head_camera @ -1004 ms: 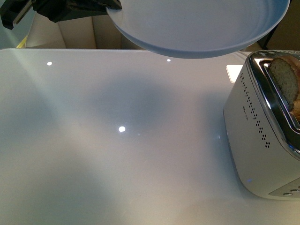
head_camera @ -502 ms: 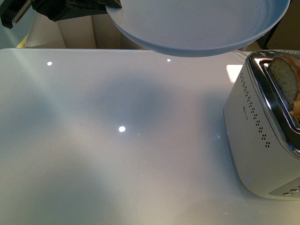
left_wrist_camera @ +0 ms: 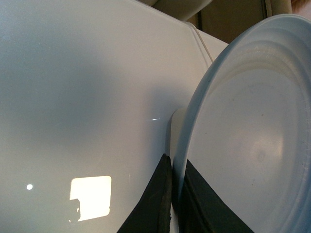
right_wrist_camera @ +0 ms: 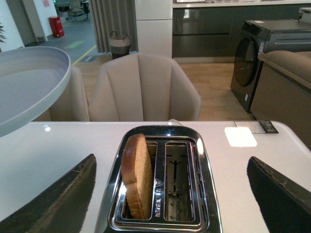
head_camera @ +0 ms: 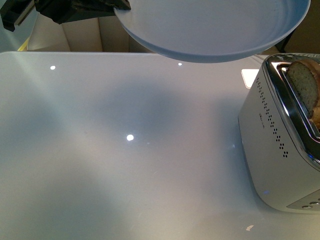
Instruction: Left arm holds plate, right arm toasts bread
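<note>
Toaster (head_camera: 275,155) stands on the table (head_camera: 100,175) at its right side. Bread (head_camera: 305,87) stands upright in the toaster slot nearer the table's middle. Plate (head_camera: 210,25) hangs above the table's far edge, left of the toaster and apart from it. Left gripper (left_wrist_camera: 176,170) clamps the plate's left rim. Right gripper (right_wrist_camera: 171,160) hangs over the toaster, jaws spread to either side. Chair (right_wrist_camera: 146,87) stands behind the table.
</note>
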